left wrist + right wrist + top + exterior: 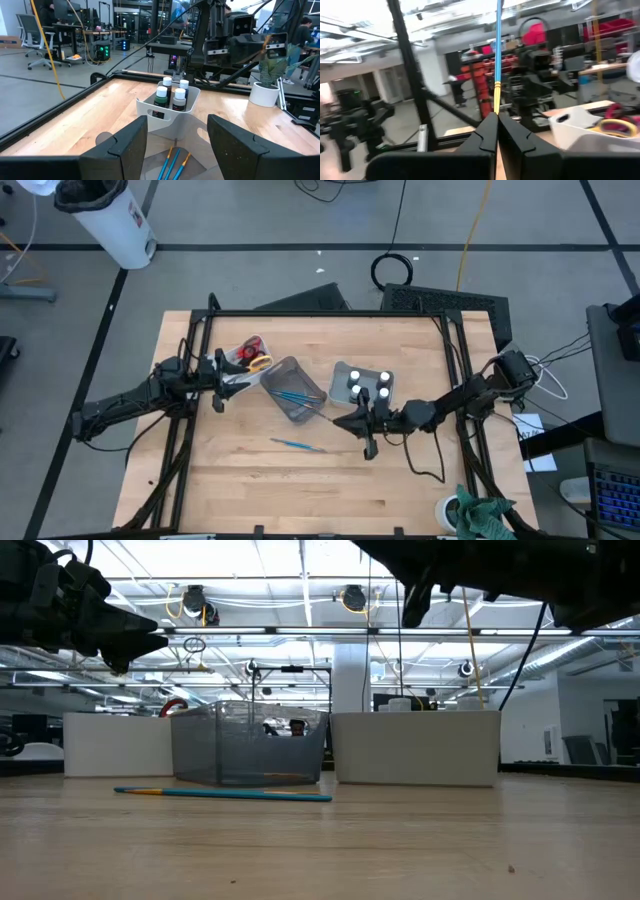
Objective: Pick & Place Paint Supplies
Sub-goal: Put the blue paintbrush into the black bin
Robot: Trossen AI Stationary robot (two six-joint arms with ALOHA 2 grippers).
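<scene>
Wooden bench seen from above, both arms reaching in from the sides. Left tool at left of centre in the high view, beside the clear mesh bin, fingers parted roughly halfway and gripping nothing. Right tool just right of centre, below the white bin in that frame, jaws pressed shut on a thin blue brush that reaches out leftward from the fingertips, its gold ferrule just beyond the grip. Inside the white bin: four small dark bottles with white caps, upright and clustered together. Inside the clear mesh bin: several blue and teal brushes lying side by side. Another white bin at upper left of the bench, holding scissors with red and yellow handles. Two more blue brushes flat on the bare bench, below the mesh bin in the high view, in front of it in the low view.
</scene>
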